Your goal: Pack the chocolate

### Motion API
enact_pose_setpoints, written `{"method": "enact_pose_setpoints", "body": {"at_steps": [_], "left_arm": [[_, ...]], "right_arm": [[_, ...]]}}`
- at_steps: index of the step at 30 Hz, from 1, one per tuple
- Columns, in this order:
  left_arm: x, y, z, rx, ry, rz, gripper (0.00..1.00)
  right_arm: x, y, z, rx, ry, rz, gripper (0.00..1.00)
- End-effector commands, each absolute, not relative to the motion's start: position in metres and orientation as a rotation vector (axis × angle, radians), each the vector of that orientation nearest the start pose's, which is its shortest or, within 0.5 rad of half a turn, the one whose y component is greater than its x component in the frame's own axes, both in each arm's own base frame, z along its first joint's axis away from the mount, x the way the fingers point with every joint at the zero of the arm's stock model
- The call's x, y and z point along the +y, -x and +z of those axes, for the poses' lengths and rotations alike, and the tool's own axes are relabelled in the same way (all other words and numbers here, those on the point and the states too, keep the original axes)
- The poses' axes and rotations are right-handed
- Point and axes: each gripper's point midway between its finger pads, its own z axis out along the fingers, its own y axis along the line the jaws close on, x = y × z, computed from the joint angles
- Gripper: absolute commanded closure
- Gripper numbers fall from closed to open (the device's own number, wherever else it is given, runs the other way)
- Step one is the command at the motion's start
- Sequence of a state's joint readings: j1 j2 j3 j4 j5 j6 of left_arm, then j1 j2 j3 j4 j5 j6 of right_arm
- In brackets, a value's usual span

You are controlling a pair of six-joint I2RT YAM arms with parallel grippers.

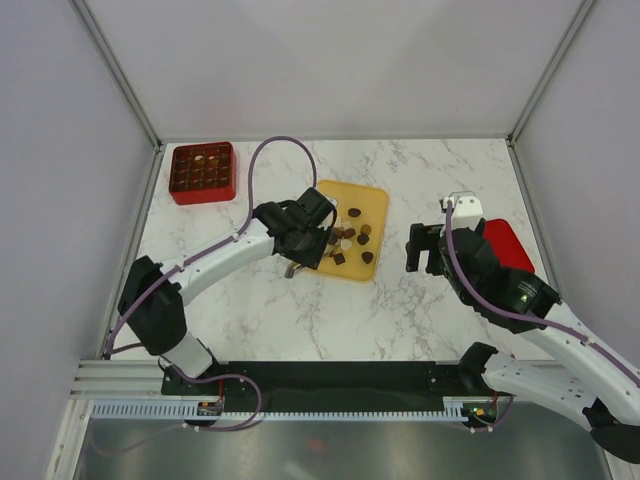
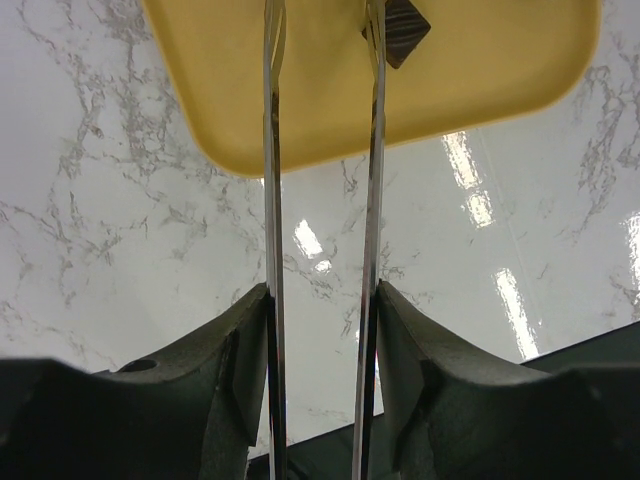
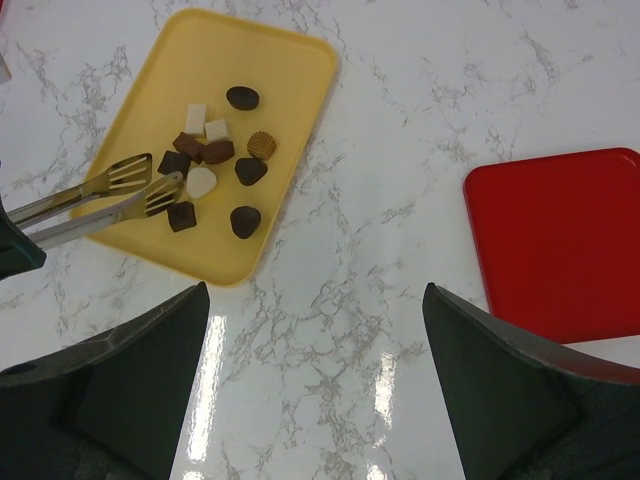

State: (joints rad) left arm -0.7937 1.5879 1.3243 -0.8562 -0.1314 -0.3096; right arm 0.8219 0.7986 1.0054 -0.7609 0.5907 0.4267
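A: State of left gripper (image 2: pixel 322 320)?
B: Clamped on the tongs (image 3: pixel 128 174), partway along the shaft. Tong tips are apart with nothing between them.
A: And right gripper (image 3: pixel 315 300)?
B: Jaws wide and holding nothing. It hangs over bare table (image 3: pixel 400 100), between tray (image 3: pixel 140 110) and red lid (image 3: pixel 560 240).
A: Where's the chocolate (image 3: pixel 250 171)?
B: Loose cluster mid-tray, dark, brown and white pieces. Box (image 1: pixel 205 196) is far left, well apart from the tray. A few cells look filled, too small to count.
A: What's the relation the next move turns on?
B: The tongs' long axis runs near-left to far-right across the tray's left edge. The tips sit at the cluster's left fringe, and the pieces lie just right of them, roughly along that axis. In the left wrist view one dark piece (image 2: pixel 395 30) sits just outside the right blade, not between the blades. Can't tell if it touches.
A: So?
B: My guess is the tips need a small sideways shift to straddle a piece, then a squeeze. The left arm is nearer both the pieces and the box. The right arm is well off.
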Motion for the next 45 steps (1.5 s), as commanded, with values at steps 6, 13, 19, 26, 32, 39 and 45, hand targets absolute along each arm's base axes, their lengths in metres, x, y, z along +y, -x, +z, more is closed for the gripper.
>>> {"method": "enact_pose_setpoints", "body": {"at_steps": [6, 13, 19, 26, 32, 39, 45], "left_arm": [[-0.242, -0.255, 0.110, 2.650, -0.574, -0.129, 0.48], [-0.257, -0.277, 0.112, 2.586, -0.516, -0.139, 0.49], [-0.259, -0.279, 0.110, 2.589, -0.518, -0.133, 0.49], [-0.251, -0.271, 0.132, 2.615, -0.502, -0.118, 0.62], [-0.249, -0.274, 0.165, 2.578, -0.484, -0.125, 0.66], [-0.236, -0.290, 0.187, 2.544, -0.436, -0.058, 0.66], [-0.183, -0.358, 0.218, 2.491, -0.233, -0.016, 0.67]], "right_arm": [[0.111, -0.226, 0.278, 1.976, 0.004, 0.160, 0.04], [0.108, -0.225, 0.279, 1.967, -0.002, 0.154, 0.04], [0.106, -0.224, 0.280, 1.959, -0.006, 0.153, 0.04], [0.105, -0.224, 0.282, 1.955, -0.005, 0.148, 0.04], [0.106, -0.225, 0.283, 1.953, -0.011, 0.156, 0.04], [0.109, -0.225, 0.288, 1.947, -0.009, 0.172, 0.04], [0.116, -0.225, 0.283, 1.957, 0.005, 0.208, 0.04]]}}
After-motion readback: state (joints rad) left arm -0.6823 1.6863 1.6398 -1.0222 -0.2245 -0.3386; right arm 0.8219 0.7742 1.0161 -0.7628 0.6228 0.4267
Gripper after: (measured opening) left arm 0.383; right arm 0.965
